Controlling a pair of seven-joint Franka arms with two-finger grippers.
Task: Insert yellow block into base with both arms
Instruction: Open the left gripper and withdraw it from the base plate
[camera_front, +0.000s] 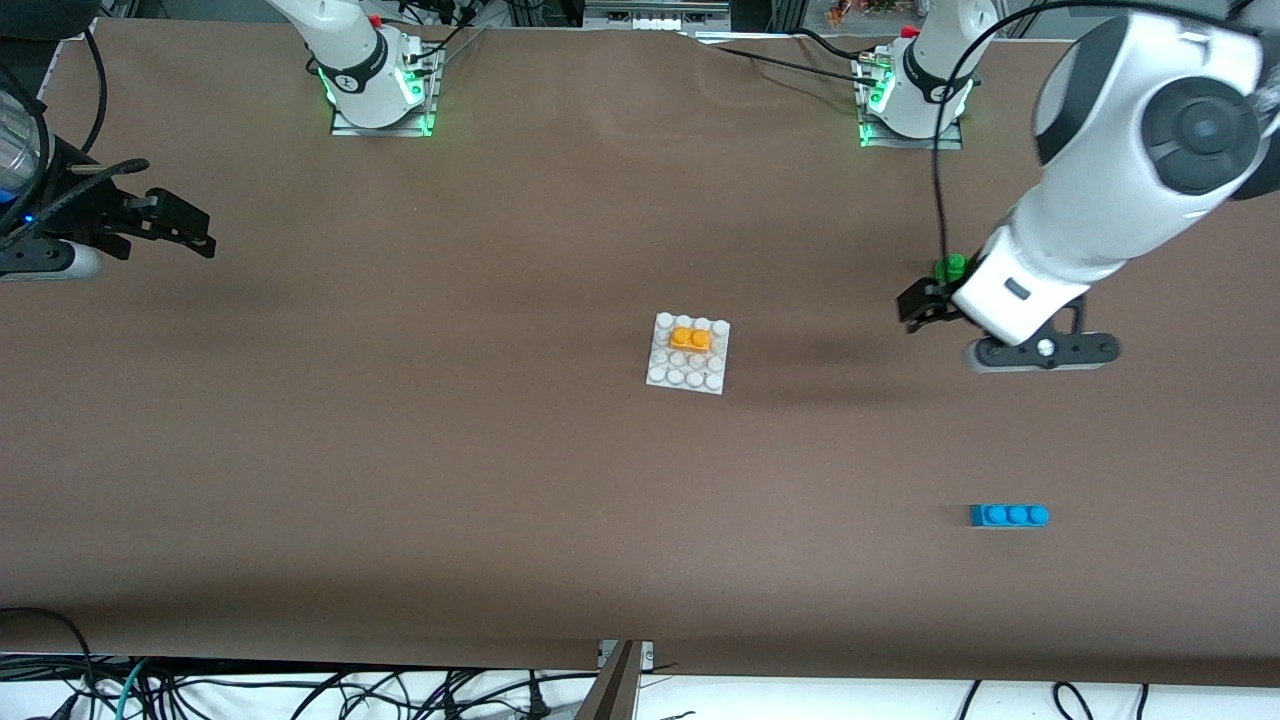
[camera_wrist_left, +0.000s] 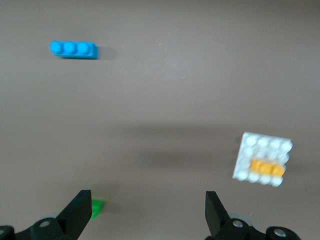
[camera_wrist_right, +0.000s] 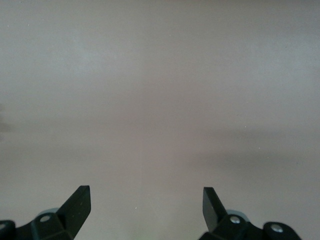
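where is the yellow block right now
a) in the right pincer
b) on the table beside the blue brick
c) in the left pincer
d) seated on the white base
d: the yellow block sits on the studs of the base, and both pincers, left and right, are open and hold nothing.

Even overhead light, soft shadows (left wrist view blurred), green glow at arm bases.

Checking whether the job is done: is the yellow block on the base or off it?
On it. The yellow block sits on the studs of the base, near its edge toward the robots, with no gripper touching it.
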